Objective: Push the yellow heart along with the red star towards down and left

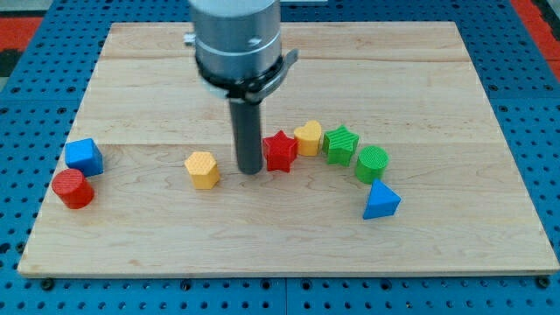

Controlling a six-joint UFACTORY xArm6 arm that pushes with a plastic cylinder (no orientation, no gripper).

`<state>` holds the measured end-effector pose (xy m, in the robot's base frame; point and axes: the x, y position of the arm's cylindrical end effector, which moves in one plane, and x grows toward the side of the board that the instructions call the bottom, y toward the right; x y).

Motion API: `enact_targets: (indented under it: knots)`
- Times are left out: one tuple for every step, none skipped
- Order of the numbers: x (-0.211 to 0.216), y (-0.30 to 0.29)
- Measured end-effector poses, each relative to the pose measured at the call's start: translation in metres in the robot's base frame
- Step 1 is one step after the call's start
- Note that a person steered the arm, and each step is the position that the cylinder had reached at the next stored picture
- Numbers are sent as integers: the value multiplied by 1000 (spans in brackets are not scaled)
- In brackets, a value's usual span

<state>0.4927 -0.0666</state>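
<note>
Your tip is moving on the wrong side of the red star.

There is no pincer here to be wide, narrow or holding: only a dark rod, and my tip (250, 171) is on the wooden board (455, 236), just at the view's left of the red star block (279, 150), perhaps touching it. The yellow heart block (308, 137) touches the star on its far side, toward the view's top-right. To push both down-left, I judge you must first go around behind the heart.

Green star (341, 143), blue cube (85, 156)
</note>
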Motion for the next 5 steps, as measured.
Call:
enact_targets:
  knots:
    - [-15,-69]
    - [-19,-67]
    - [-68,-14]
    - [-117,28]
    - [-101,131]
